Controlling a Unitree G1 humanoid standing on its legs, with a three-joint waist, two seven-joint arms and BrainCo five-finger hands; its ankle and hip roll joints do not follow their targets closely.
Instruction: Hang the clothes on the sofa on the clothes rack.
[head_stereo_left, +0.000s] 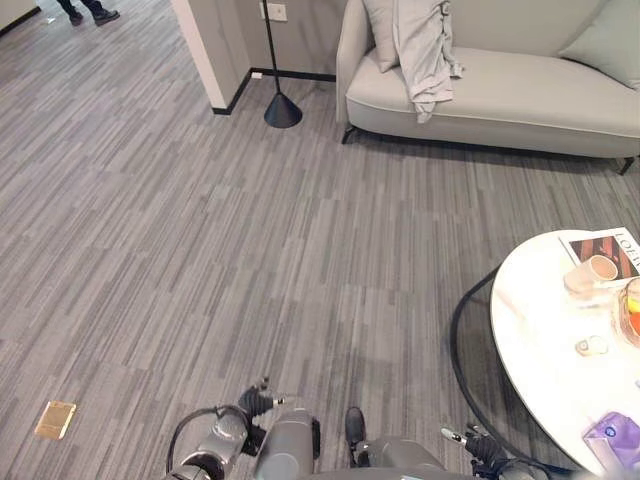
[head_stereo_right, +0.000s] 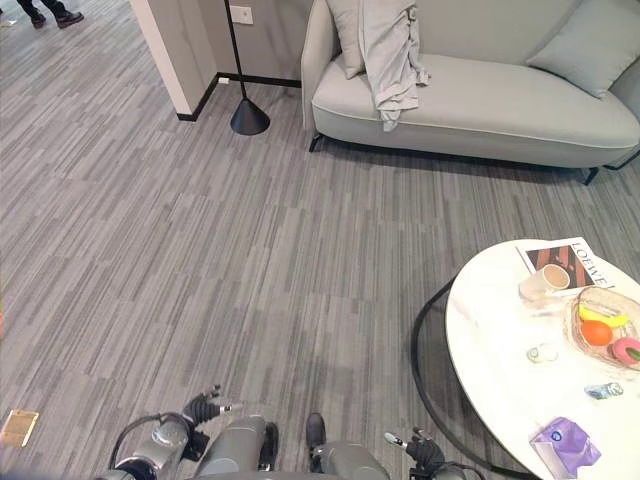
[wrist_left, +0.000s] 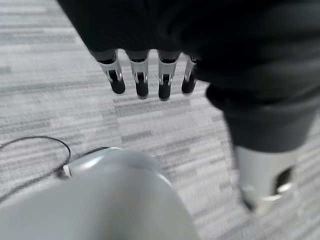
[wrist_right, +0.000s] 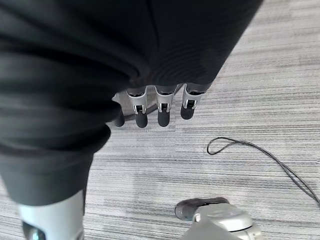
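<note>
A light grey garment (head_stereo_left: 422, 50) hangs over the back and seat of a pale grey sofa (head_stereo_left: 520, 100) at the far right of the room, its lower end reaching the seat's front edge. Both hands are low by my body, far from the sofa. My left hand (wrist_left: 141, 80) hangs over the carpet with straight fingers and holds nothing. My right hand (wrist_right: 164, 107) hangs the same way, fingers straight and empty, above the carpet.
A floor lamp with a black cone base (head_stereo_left: 282, 110) stands left of the sofa beside a wall corner (head_stereo_left: 212, 60). A round white table (head_stereo_left: 540, 340) at the near right carries a magazine, a cup and a fruit bowl. A person's legs (head_stereo_left: 85, 12) stand at the far left.
</note>
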